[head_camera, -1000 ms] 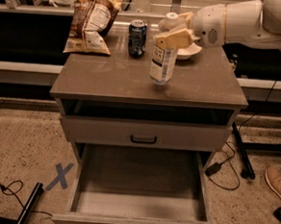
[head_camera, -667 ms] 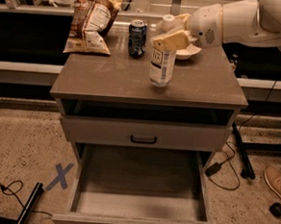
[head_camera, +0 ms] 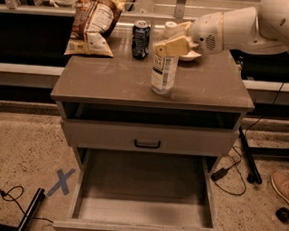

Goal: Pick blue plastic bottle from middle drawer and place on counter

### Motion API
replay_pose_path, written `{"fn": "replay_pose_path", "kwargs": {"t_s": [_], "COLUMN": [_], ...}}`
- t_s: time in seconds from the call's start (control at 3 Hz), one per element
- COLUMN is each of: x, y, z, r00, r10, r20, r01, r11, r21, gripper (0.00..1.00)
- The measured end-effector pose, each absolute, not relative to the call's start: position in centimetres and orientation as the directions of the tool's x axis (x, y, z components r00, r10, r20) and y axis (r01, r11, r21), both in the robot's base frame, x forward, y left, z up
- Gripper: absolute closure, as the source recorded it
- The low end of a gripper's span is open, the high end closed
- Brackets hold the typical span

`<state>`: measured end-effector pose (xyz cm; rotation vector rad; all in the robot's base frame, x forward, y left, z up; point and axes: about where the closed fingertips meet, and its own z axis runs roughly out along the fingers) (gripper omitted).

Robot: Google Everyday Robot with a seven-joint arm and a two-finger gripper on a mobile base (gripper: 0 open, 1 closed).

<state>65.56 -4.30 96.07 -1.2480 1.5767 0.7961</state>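
The blue plastic bottle stands upright on the grey-brown surface of the cabinet, its base flat down, so the placing looks all but done. It is well out of the middle drawer, which hangs pulled out below and in front of the bottle, showing only its pale floor. The gripper sits at the bottle's side, just below its cap. Taking the bottle near the top suits a tall, narrow thing lifted out of a deep box. Whether the gripper is clamped on the bottle or slack I cannot tell.

The white arm reaches in from behind and to the right of the bottle, nearly level, its wrist dipping slightly toward the cap. A dark soda can stands just behind and left of the bottle, a chip bag farther left — and a white bowl lies just behind and to the right, under the wrist.
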Motion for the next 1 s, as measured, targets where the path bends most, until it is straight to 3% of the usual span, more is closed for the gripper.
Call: {"fn": "replay_pose_path", "kwargs": {"t_s": [1.0], "x": [65.48], "y": [-3.36], "z": [95.93], "r00": [-0.035], "r10": [-0.352], "r20": [-0.936], "r01": [-0.965], "r11": [0.254], "r21": [-0.059], "gripper": [0.04]}}
